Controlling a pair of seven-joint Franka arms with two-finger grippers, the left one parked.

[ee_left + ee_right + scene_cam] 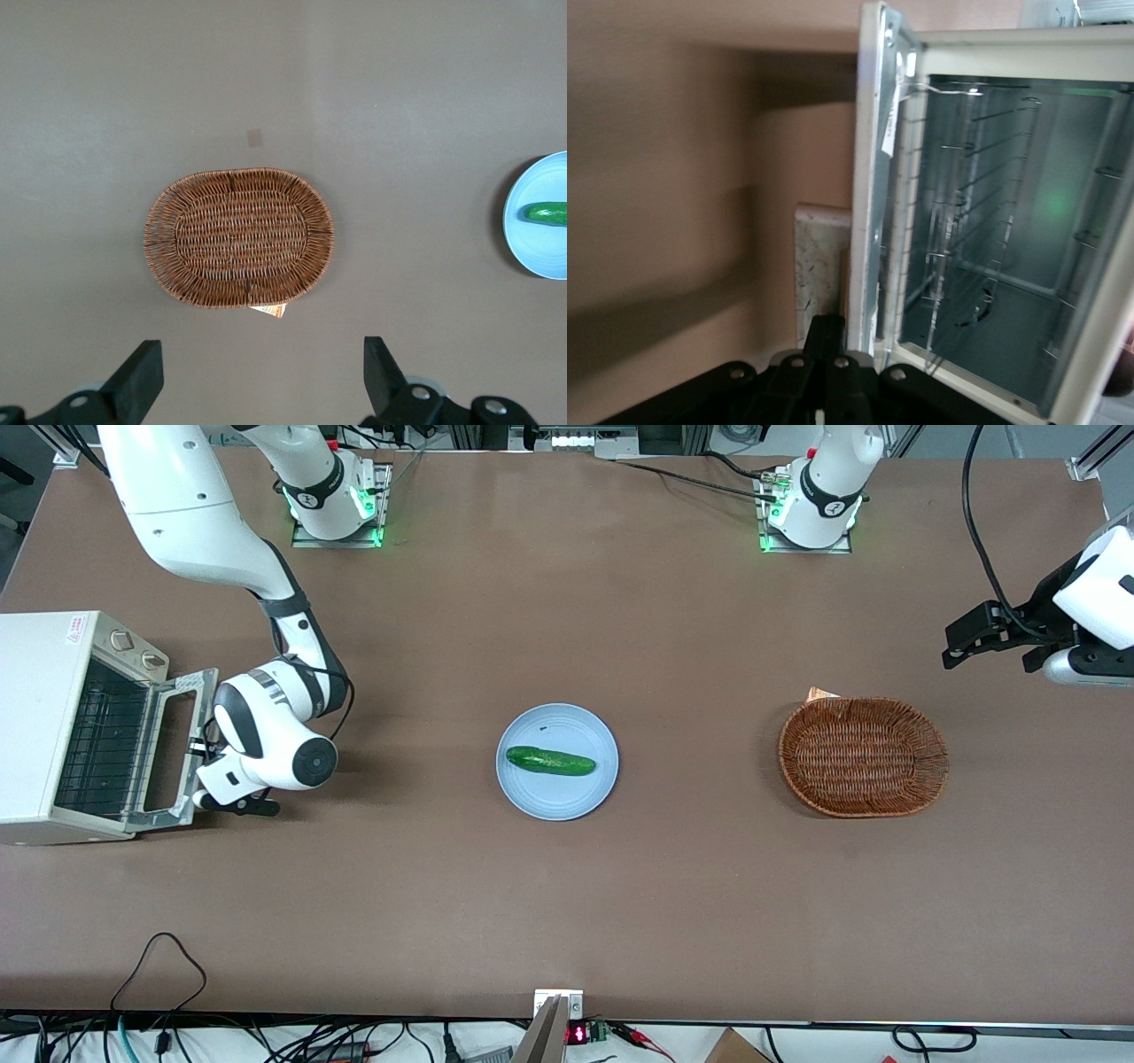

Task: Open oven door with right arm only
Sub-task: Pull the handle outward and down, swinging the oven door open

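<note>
One oven door [174, 751] swung down open at the table's working-arm edge, long axis along that edge. One gripper [200, 755] at its free rim, grip indiscernible.

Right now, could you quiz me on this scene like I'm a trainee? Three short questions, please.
1. True or false: the oven door is shut.
2. What lies on the plate? A) cucumber B) banana C) nothing
3. The tool is at the free edge of the ____.

Key:
1. False; the door hangs open and the rack inside shows.
2. A, a cucumber.
3. Door. The basket sits toward the parked arm's end.
</note>
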